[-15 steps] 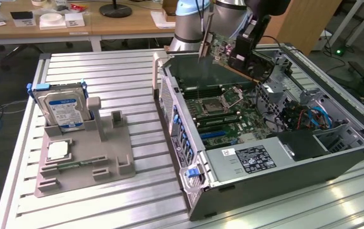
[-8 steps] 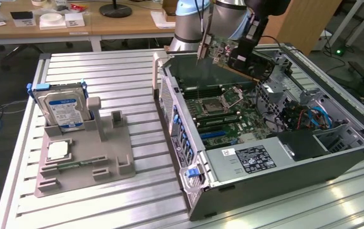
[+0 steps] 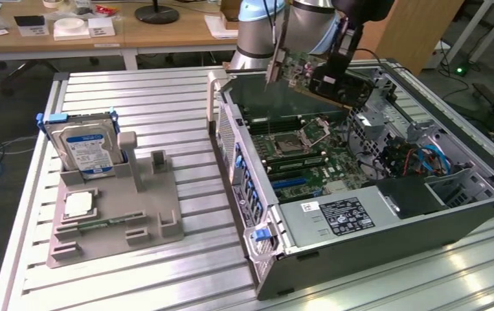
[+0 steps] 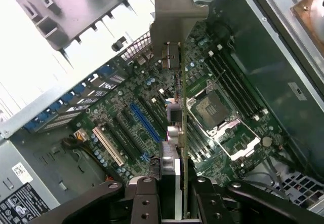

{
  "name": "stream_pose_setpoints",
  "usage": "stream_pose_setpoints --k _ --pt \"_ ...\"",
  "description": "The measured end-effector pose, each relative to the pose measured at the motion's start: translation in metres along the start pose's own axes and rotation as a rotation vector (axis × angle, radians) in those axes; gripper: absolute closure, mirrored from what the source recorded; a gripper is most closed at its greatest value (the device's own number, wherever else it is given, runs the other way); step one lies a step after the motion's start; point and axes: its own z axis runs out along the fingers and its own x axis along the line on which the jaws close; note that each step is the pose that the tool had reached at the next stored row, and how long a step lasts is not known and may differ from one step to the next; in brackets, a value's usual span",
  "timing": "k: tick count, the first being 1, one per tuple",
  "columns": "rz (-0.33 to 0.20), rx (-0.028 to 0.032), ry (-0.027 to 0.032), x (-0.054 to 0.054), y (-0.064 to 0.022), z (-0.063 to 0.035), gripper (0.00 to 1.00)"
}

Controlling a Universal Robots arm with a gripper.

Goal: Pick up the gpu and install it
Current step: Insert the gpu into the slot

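Note:
The gpu (image 3: 311, 72) hangs tilted above the open computer case (image 3: 256, 214), over its far end, with its silver bracket (image 3: 274, 65) toward the exterior view's left. My gripper (image 3: 335, 68) is shut on the card. In the wrist view the gpu (image 4: 183, 107) appears edge-on, its bracket (image 4: 174, 16) at the far end, clamped in my gripper (image 4: 174, 188). Below it lies the motherboard (image 4: 126, 97) with a blue slot (image 4: 144, 122) and the processor socket (image 4: 212, 110). The card is clear of the board, touching nothing.
A grey parts holder (image 3: 117, 207) on the slatted table holds a hard drive (image 3: 87, 146), a processor chip (image 3: 78, 204) and a memory stick (image 3: 100, 223). Inside the case are a power supply (image 3: 342, 217), a drive cage (image 3: 463, 184) and cables (image 3: 428, 159).

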Motion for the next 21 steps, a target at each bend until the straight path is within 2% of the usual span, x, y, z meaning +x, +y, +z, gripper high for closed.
stream_pose_setpoints --k 9,11,15,17,21 --pt "-0.124 -0.0004 0.0049 0.0 0.0 0.0009 0.72" --pt "-0.14 0.0071 0.0014 0.0 -0.0001 0.0016 0.72" --pt "-0.164 0.0318 -0.0141 0.0 -0.0001 0.0029 0.72" --pt "-0.189 0.0352 -0.016 0.0 -0.0003 0.0043 0.72" --pt "-0.262 0.0349 -0.0146 0.0001 -0.0003 0.007 0.72"
